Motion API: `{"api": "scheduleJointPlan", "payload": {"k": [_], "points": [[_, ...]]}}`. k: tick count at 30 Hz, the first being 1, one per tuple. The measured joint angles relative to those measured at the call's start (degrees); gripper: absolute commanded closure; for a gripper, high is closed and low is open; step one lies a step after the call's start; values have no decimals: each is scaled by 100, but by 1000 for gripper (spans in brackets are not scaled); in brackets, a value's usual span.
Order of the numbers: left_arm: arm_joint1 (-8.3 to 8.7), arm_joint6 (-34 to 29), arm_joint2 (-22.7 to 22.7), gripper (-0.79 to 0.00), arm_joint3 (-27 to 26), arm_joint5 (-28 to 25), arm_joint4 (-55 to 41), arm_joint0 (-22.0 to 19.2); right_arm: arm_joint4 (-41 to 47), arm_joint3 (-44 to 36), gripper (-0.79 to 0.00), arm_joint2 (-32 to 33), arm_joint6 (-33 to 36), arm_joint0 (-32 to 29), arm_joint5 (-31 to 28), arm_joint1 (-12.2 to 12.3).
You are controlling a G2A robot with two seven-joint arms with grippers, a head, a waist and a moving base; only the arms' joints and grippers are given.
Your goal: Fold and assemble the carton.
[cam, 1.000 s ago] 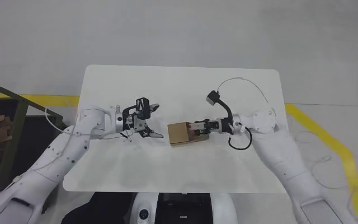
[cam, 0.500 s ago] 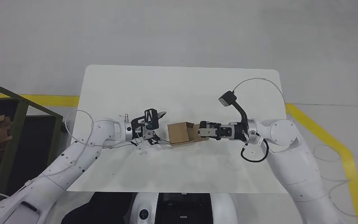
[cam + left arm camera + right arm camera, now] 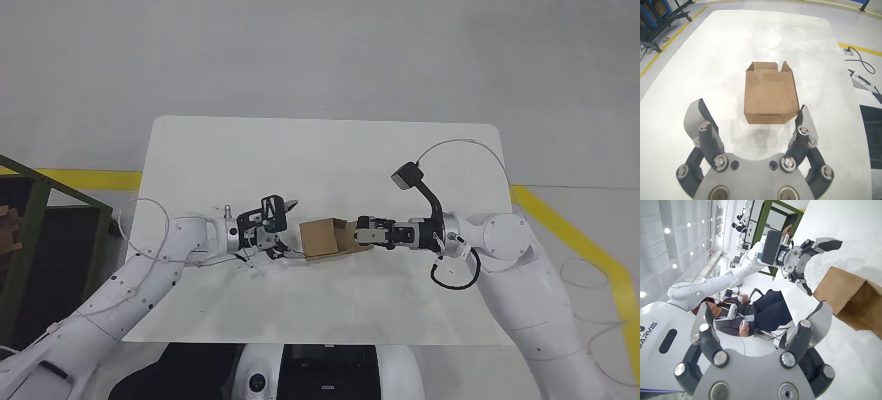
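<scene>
Open-ended carton (image 3: 840, 289) between wide-open right pincer (image 3: 763, 306) and wide-open left pincer (image 3: 818, 267).

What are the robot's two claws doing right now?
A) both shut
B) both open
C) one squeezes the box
B: the left claw and the right claw both show fingers spread wide, and the carton lies on the table between them.

Plain brown carton (image 3: 770, 94), white table (image 3: 696, 75)
</scene>
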Motion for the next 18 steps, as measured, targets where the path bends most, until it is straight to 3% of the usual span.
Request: {"api": "scheduleJointPlan", "payload": {"k": [11,18], "points": [[-82,831,68,-785,400,-43,268,203,0,0,-785,0,0,0,0,0],[-293,1101,344,-785,806,-35,303,-75,0,0,-785,0,0,0,0,0]]}}
